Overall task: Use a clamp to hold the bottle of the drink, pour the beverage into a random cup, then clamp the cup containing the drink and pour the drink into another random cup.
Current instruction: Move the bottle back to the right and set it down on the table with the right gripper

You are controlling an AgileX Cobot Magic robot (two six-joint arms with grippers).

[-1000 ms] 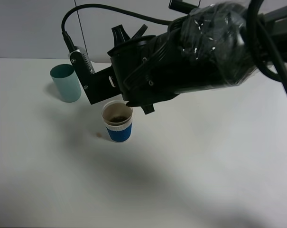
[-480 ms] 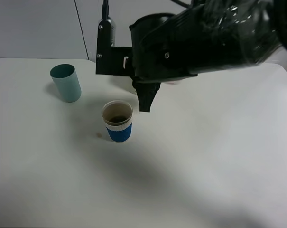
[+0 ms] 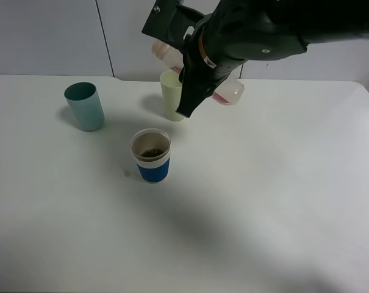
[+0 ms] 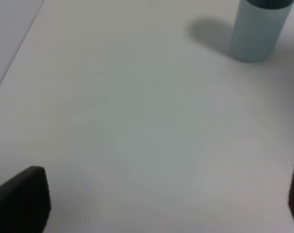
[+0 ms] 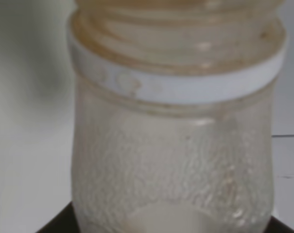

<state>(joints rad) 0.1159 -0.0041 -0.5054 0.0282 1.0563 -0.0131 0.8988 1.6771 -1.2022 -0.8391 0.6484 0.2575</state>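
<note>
Whitish bottle (image 3: 230,93) pinched in my right gripper (image 3: 195,76), tilted, up in the air by the pale green cup (image 3: 171,97). Brown drink (image 3: 151,152) sits in the blue-sleeved cup (image 3: 152,166) (mid-table). Left gripper (image 4: 159,201) spread wide, clear of the teal cup (image 4: 259,29).

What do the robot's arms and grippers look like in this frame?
The right arm is bulky and black, with a glossy sheen, a flat black plate with a pale screw, and a tapered black finger. Of the left gripper, only two blunt black fingertips show.
</note>
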